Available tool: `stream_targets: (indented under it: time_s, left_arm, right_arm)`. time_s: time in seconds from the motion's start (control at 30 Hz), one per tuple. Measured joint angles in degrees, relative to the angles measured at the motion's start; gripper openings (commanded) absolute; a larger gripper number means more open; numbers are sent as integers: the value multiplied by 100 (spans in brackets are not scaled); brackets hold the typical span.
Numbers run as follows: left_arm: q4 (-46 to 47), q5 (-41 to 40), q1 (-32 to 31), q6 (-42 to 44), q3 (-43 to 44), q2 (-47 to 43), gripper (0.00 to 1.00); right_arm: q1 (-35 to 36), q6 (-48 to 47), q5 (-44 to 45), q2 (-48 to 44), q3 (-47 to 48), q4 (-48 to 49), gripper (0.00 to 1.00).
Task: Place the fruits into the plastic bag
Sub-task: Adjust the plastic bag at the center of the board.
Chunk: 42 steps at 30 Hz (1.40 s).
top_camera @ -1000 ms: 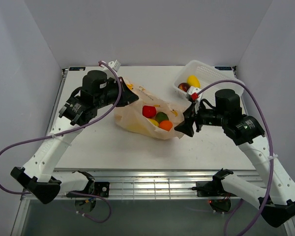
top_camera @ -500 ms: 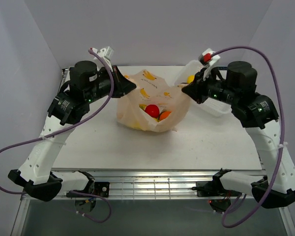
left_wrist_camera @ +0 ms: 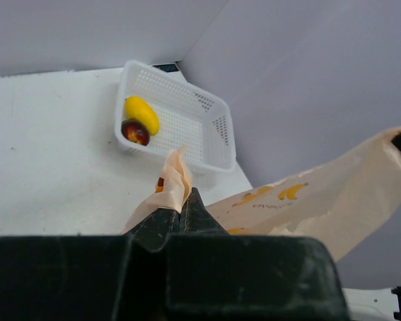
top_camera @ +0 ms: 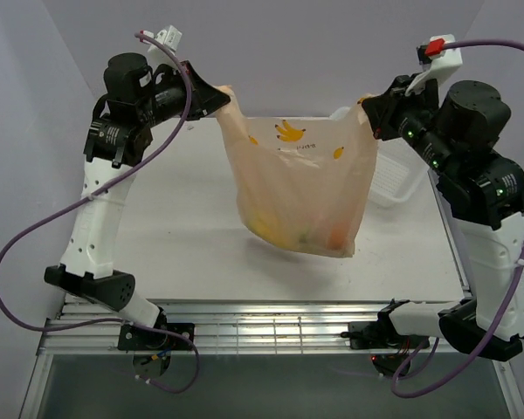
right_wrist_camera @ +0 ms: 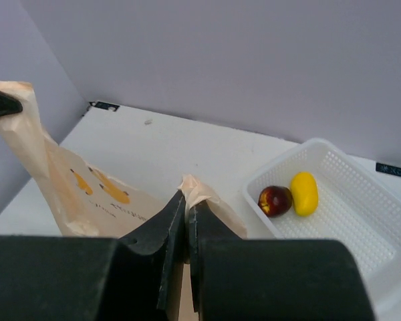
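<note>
The peach plastic bag (top_camera: 301, 179) with printed bananas hangs in the air, stretched between both grippers. My left gripper (top_camera: 223, 94) is shut on its left handle (left_wrist_camera: 174, 175), and my right gripper (top_camera: 364, 106) is shut on its right handle (right_wrist_camera: 202, 190). Fruits show faintly through the sagging bottom: a yellow one (top_camera: 265, 228), a green one (top_camera: 304, 236) and an orange-red one (top_camera: 336, 237). A yellow fruit (right_wrist_camera: 303, 193) and a dark-red fruit (right_wrist_camera: 275, 200) lie in the white basket; the left wrist view shows the same yellow fruit (left_wrist_camera: 142, 114) and dark-red fruit (left_wrist_camera: 135, 131).
The white lattice basket (top_camera: 391, 181) stands at the table's back right, partly hidden behind the bag and right arm; its rim (right_wrist_camera: 279, 165) and wall (left_wrist_camera: 222, 127) show in the wrist views. Grey walls enclose the table on three sides.
The right gripper has shut on the bag's right handle. Both arms have risen and moved apart, lifting the bag off the table, and the fruits have slid to its bottom.
</note>
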Motion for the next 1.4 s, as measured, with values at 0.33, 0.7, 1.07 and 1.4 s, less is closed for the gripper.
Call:
stream_targets:
  time_s: [0.33, 0.7, 1.07, 1.4]
  left_arm:
    - [343, 977, 592, -122, -1095, 566, 0]
    - [767, 1145, 621, 48, -1912, 319, 0]
    - [841, 1115, 621, -33, -1919, 319, 0]
    - [839, 1080, 621, -146, -1989, 304, 0]
  right_arm:
    - [-7, 461, 291, 249, -2006, 22, 8]
    - [-37, 164, -726, 61, -3167, 730, 23]
    - [-79, -1003, -2083, -997, -3329, 1154, 96]
    - [-76, -1488, -2938, -2282, -4629, 1497, 90]
